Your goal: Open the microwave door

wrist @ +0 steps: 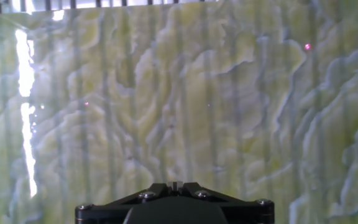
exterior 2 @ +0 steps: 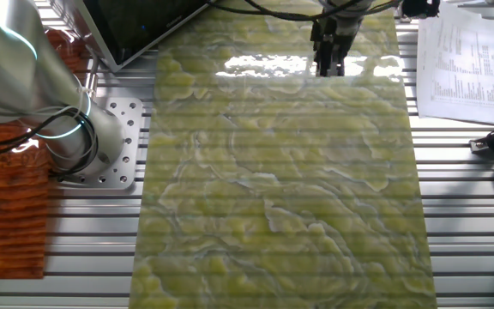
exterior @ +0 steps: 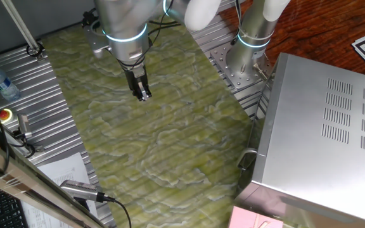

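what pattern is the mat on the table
The mat is yellow-green with pale, wavy marble-like veining, clearest in the other fixed view.

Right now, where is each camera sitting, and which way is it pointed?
One fixed view: high, looking down over the green mat toward the microwave; shows the arm and claw.
The other fixed view: overhead from the opposite side, above the arm's base, claw at the far end.
Hand view: on the hand, looking down at the mat; only the claw mount shows.
All share the mat.
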Motion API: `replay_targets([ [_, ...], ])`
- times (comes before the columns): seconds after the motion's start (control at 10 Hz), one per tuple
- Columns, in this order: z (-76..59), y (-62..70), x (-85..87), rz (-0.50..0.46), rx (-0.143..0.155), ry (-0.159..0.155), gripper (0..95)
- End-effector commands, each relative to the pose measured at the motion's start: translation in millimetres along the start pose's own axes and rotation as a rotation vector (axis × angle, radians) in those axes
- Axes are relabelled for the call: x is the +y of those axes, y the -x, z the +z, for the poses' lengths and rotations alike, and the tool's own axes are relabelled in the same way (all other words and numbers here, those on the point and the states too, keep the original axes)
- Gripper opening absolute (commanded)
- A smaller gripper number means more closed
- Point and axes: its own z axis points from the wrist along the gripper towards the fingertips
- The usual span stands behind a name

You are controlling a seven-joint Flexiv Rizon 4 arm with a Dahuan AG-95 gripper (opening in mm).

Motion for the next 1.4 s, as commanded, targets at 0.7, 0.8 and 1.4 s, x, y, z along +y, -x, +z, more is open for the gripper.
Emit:
replay_targets([
  [0.7,-5.1,5.8,7.2,0.047,0.017,-0.046,0.0],
  [0.8,-6.4,7.5,9.0,0.050,0.017,-0.048,0.0],
  [1.4,-7.8,9.5,11.1,0.041,0.026,-0.085,0.0],
])
